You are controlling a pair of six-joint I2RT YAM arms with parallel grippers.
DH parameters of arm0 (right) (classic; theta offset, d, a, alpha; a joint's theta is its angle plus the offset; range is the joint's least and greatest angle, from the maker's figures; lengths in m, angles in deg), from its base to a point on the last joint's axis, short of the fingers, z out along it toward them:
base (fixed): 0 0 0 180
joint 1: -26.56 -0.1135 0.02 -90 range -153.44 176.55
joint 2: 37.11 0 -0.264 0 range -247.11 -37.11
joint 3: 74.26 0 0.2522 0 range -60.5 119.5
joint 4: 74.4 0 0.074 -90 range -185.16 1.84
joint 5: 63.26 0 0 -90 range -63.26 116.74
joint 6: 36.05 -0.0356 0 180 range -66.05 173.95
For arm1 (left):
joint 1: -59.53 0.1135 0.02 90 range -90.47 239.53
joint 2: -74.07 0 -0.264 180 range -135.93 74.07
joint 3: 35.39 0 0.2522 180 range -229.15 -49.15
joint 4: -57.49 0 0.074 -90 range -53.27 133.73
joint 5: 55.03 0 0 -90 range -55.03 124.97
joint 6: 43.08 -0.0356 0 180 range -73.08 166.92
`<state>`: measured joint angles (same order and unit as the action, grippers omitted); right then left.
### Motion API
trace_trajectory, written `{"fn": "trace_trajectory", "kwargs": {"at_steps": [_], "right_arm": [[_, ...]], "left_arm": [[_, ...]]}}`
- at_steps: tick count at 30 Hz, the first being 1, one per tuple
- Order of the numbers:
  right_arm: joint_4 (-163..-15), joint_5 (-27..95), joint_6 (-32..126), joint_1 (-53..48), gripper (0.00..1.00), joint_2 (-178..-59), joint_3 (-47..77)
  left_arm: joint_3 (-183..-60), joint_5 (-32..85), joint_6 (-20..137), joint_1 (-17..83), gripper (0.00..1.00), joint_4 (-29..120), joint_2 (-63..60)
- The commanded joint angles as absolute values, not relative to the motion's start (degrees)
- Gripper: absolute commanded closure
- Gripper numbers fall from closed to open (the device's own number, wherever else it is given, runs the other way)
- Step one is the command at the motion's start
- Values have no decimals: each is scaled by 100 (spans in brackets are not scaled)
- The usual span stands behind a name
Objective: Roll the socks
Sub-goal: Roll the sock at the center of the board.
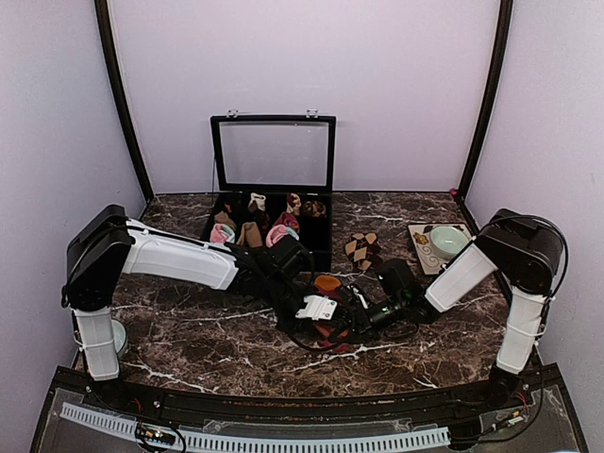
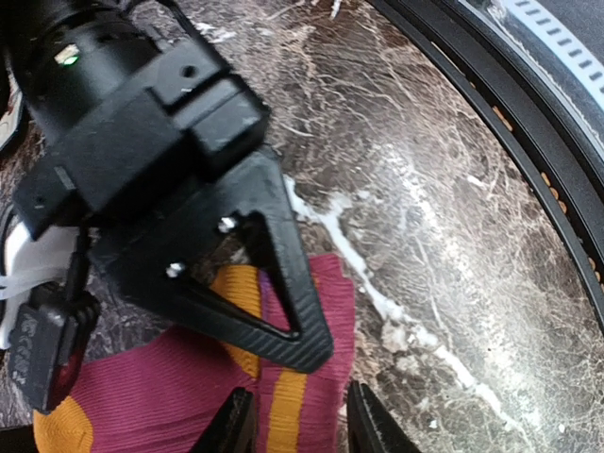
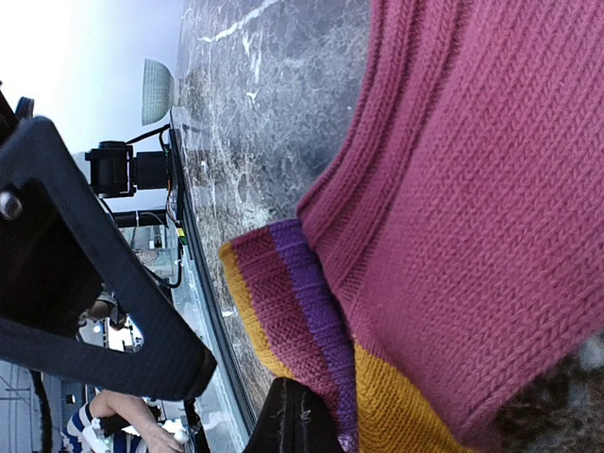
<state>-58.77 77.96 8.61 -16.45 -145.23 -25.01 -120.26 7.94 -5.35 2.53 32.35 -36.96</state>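
The long magenta sock [image 1: 327,283] lies mid-table under both grippers, its orange end showing toward the box. My left gripper [image 2: 300,429] straddles its striped end [image 2: 283,406]; fabric fills the gap between the jaws, and it is partly open around the sock. My right gripper [image 3: 302,420] is shut, its tips resting against the purple-and-orange stripes [image 3: 293,302]; whether any fabric is pinched cannot be told. One of its fingers [image 2: 288,283] lies across the sock in the left wrist view. The brown-and-beige diamond socks [image 1: 362,250] lie untouched behind the right gripper [image 1: 357,321].
A black box [image 1: 321,247] with its clear lid raised stands at the back, holding several small sock rolls. A plate [image 1: 421,253] with a pale green bowl [image 1: 447,240] sits at the right. The table's black front rim [image 2: 528,123] runs close by.
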Motion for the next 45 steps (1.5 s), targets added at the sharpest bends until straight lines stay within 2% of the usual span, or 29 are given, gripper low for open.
{"fn": "trace_trajectory", "kwargs": {"at_steps": [1, 16, 18, 21, 22, 24, 31, 33, 34, 35, 36, 38, 45], "right_arm": [[-6470, 7350, 813, -1642, 100, -14767, -2739], [-6234, 7336, 716, -1642, 100, -14790, -2805], [-6236, 7326, 728, -1642, 100, -14786, -2790], [-6239, 7254, 789, -1642, 99, -14709, -2769], [-6245, 7200, 828, -1642, 96, -14661, -2768], [-6241, 7098, 948, -1642, 78, -14523, -2782], [-6664, 6395, 1686, -1642, 72, -13856, -2880], [-6791, 6115, 1917, -1642, 65, -13659, -2932], [-6785, 5981, 2030, -1642, 52, -13527, -2994], [-6747, 5853, 2097, -1642, 10, -13390, -3074], [-6702, 5721, 2182, -1642, 2, -13225, -3169], [-6677, 5406, 2389, -1649, 1, -12905, -3336], [-6608, 4028, 3014, -1655, 1, -10659, -3970]], "left_arm": [[-12221, 635, -330, 418, 64, 3168, -3714], [-12444, 448, -399, 486, 76, 2485, -4219], [-12426, 452, -328, 486, 79, 2518, -4250], [-12461, 432, -204, 501, 90, 2517, -4339], [-12487, 362, -143, 522, 96, 2450, -4373], [-12551, 152, -7, 618, 100, 2300, -4472], [-12835, -646, 497, 1095, 100, 1586, -5043], [-12845, -701, 628, 1141, 100, 1485, -5174], [-12850, -704, 719, 1157, 100, 1453, -5231], [-12870, -792, 794, 1173, 100, 1423, -5290], [-12918, -917, 850, 1191, 100, 1364, -5362], [-13039, -1028, 993, 1231, 100, 1232, -5514], [-13228, -911, 1160, 1372, 100, 983, -5795]]}}
